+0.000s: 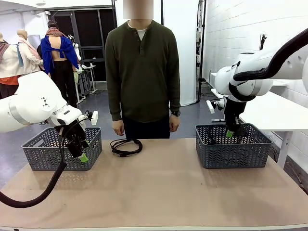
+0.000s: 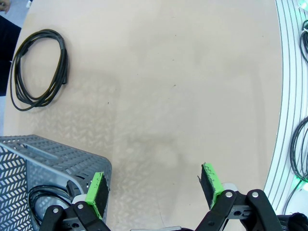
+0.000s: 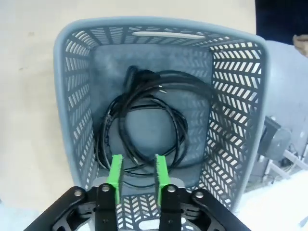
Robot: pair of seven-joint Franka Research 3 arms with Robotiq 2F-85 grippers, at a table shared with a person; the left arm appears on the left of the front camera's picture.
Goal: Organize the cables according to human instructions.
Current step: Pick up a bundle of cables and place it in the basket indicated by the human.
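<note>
Since the loose cable coil on the tabletop looks light and floppy, pinch several strands together; left fingers wide apart, right fingers slightly apart, empty.

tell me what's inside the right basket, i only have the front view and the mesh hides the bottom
Observer: In the right wrist view, coiled black cable lies flat on the floor of the right basket.
Operator: is the right gripper holding it
Observer: No. The right gripper has its pads a little apart over the coil, with nothing clamped between them.
Operator: anything in the left basket
Observer: Yes. In the left wrist view, a black cord lies in one corner of the left basket.
</note>
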